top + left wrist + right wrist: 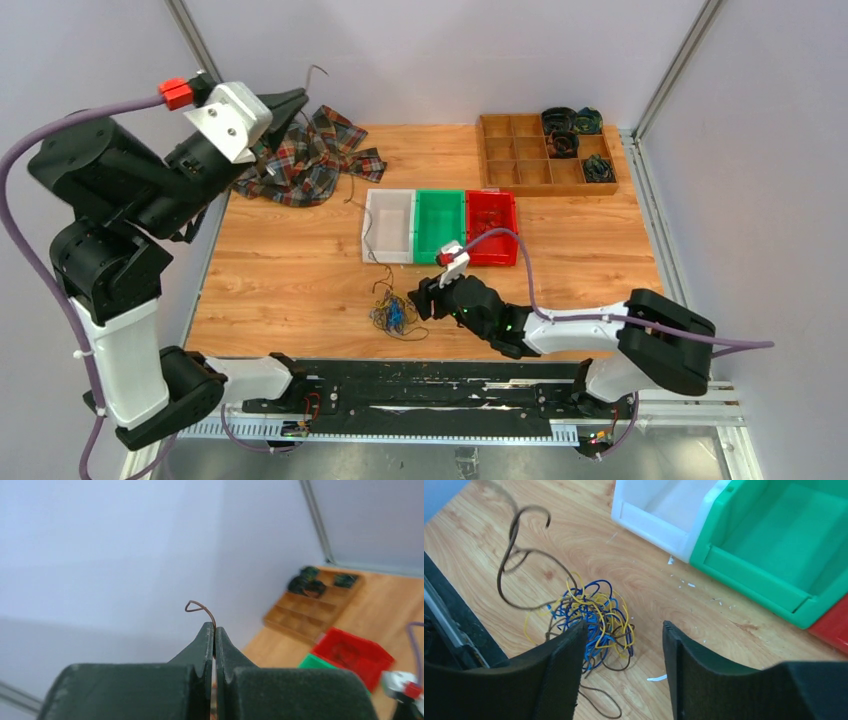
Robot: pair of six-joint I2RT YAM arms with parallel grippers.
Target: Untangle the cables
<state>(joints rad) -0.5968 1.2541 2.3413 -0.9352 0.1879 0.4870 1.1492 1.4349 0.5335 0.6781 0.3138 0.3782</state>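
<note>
The cables [591, 617] lie as one small knot of blue, yellow and brown strands on the tabletop [280, 270], near its front edge and a little in front of the white bin [390, 225]. One brown wire [513, 532] climbs out of the knot and leaves the top of my right wrist view. I take it to be the same strand whose bent tip pokes out above my left tool [215, 630]. That tool is pressed together on the strand and held high over the far left corner, above the plaid cloth [310, 150]. I can barely follow the thin line between knot and tool in the overhead view, so I count that link as likely, not certain.

My right tool [624, 630] hangs low just beside the knot with its fingers apart and nothing in them. One finger overlaps the knot's near edge, but I cannot tell whether it touches any strand.

My reading is that I am partway through drawing one strand out, with the left arm pulling and the right arm placed to hold the rest back. The next move calls for my right tool to pin or pinch the blue-and-yellow bulk against the tabletop. The left arm should then pull slowly, so the brown wire slides free rather than lifting the whole knot or cinching a loop tight.
</note>
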